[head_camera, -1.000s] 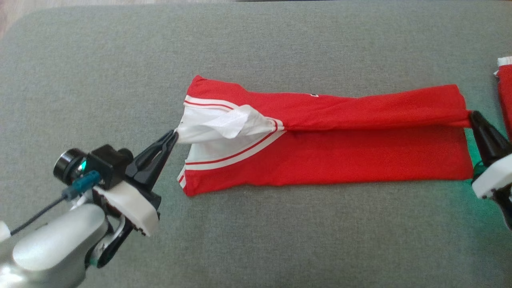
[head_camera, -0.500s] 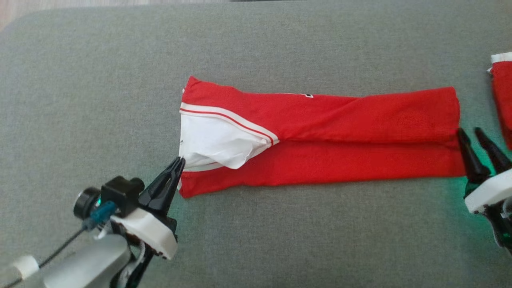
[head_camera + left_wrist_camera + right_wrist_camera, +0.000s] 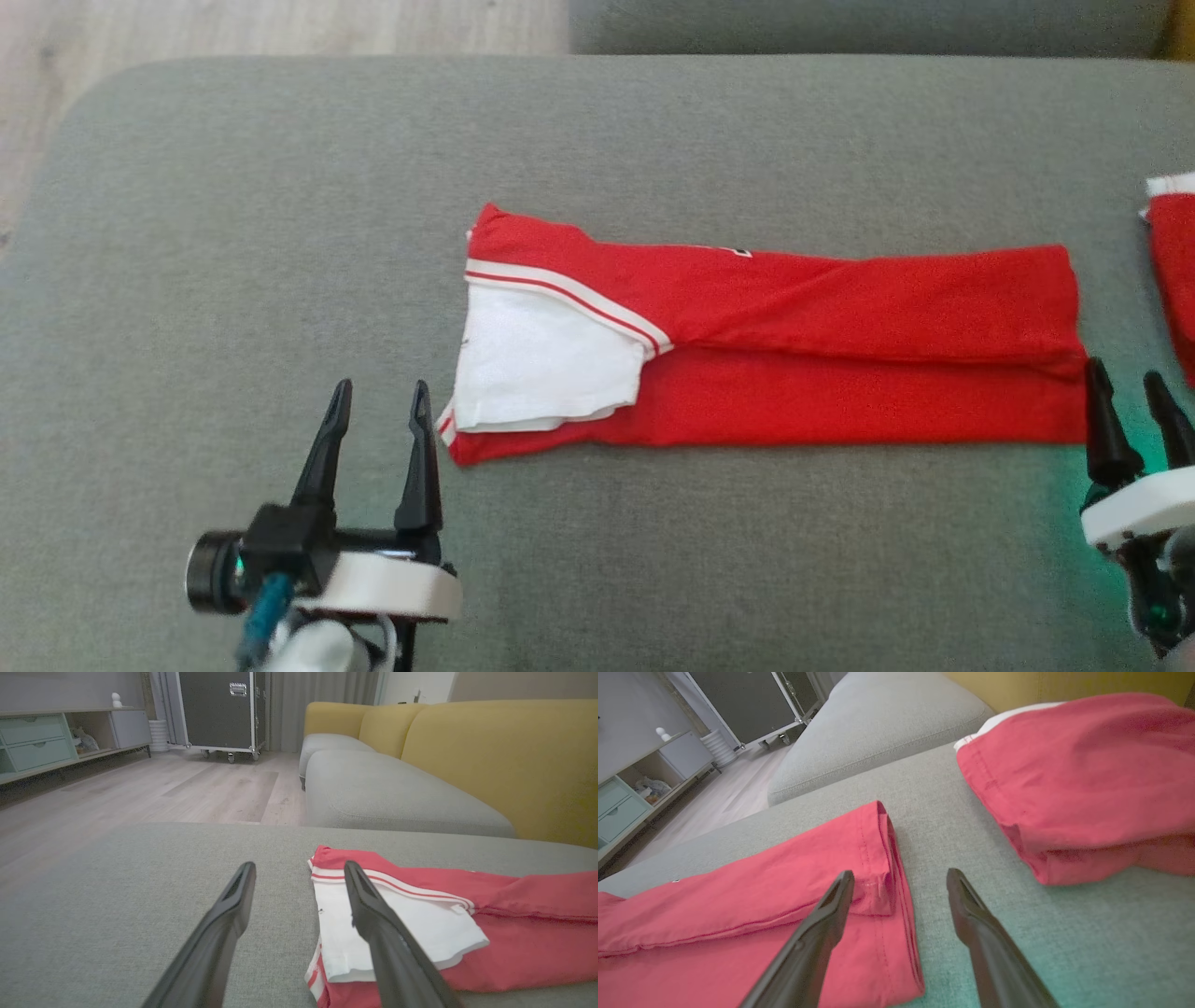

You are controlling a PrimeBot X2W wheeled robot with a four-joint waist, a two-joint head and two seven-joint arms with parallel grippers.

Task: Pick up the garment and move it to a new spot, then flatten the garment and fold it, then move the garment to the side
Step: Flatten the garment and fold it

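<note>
The garment (image 3: 794,355) is red with a white, red-striped left end, and lies folded into a long band across the grey cushion (image 3: 280,233). In the left wrist view the garment (image 3: 420,933) has its white flap lying flat on top. My left gripper (image 3: 378,399) stands open just off the garment's lower left corner, holding nothing; the left gripper (image 3: 299,870) has its right finger in front of the white flap. My right gripper (image 3: 1127,383) is open beside the garment's lower right corner; the right gripper (image 3: 901,877) straddles the hem of the garment (image 3: 738,896).
A second red garment (image 3: 1176,271) lies at the cushion's right edge, shown close as the second garment (image 3: 1078,774). Wood floor (image 3: 140,788) lies beyond the cushion's far left corner. A yellow sofa back (image 3: 490,751) and another grey seat (image 3: 387,793) stand behind.
Both grippers have let go of the garment and opened. The white end has dropped flat onto the red band. The left gripper has drawn back toward me; the camera view has shifted.
</note>
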